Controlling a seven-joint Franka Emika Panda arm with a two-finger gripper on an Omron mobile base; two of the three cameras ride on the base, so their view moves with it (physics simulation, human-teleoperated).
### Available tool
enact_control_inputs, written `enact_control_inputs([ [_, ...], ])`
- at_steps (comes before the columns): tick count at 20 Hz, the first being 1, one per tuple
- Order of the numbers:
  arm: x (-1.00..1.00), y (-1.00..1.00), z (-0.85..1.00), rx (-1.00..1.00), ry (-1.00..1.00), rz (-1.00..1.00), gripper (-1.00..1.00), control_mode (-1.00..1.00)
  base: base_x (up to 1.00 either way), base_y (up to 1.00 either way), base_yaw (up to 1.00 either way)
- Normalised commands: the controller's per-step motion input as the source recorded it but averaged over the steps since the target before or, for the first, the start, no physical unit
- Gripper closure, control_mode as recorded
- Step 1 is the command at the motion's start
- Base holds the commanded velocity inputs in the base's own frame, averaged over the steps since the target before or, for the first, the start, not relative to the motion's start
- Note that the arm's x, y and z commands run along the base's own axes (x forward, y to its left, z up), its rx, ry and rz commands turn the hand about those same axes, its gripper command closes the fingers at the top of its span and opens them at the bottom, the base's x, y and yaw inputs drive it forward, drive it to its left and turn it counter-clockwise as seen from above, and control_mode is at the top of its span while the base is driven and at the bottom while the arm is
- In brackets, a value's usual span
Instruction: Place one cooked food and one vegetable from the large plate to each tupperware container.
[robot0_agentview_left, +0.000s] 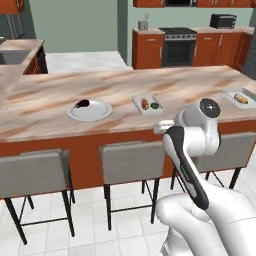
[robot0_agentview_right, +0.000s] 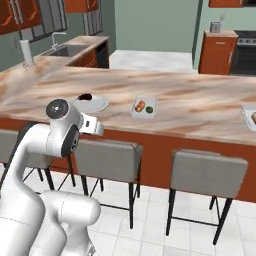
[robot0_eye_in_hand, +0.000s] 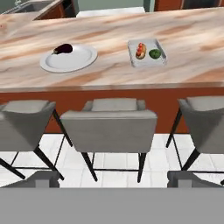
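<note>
The large plate (robot0_agentview_left: 97, 114) (robot0_agentview_right: 97, 105) (robot0_eye_in_hand: 76, 61) lies on the marble-patterned counter, left of centre, with a dark eggplant (robot0_agentview_left: 82, 104) (robot0_eye_in_hand: 64, 48) on its far-left rim. To its right, one tupperware container (robot0_agentview_left: 149, 111) (robot0_agentview_right: 151, 106) (robot0_eye_in_hand: 146, 62) holds a hot dog (robot0_eye_in_hand: 140, 50) and a green vegetable (robot0_eye_in_hand: 154, 54). A second container (robot0_agentview_left: 231, 95) at the counter's far right holds an orange-brown food piece (robot0_agentview_left: 241, 98). My gripper (robot0_eye_in_hand: 113, 183) is open and empty. It hangs back from the counter's front edge, over the stools, facing the plate and the nearer container.
Three grey stools (robot0_agentview_left: 132, 155) (robot0_eye_in_hand: 113, 118) stand along the counter's front, below my hand. A sink (robot0_agentview_right: 65, 50) is set in the left wing of the counter. Cabinets, an oven (robot0_agentview_left: 178, 47) and a toaster oven (robot0_agentview_left: 223, 21) line the back wall.
</note>
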Motion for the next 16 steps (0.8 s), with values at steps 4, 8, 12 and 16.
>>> enact_control_inputs([
  [4,0.00,0.00,0.00,0.00,0.00,0.00,-1.00,1.00,0.52,1.00,-0.01],
  [8,0.00,0.00,0.00,0.00,0.00,0.00,-1.00,1.00,0.89,0.79,-0.04],
  [12,0.00,0.00,0.00,0.00,0.00,0.00,-1.00,1.00,0.99,0.28,-0.03],
  [16,0.00,0.00,0.00,0.00,0.00,0.00,-1.00,1.00,1.00,0.27,-0.01],
])
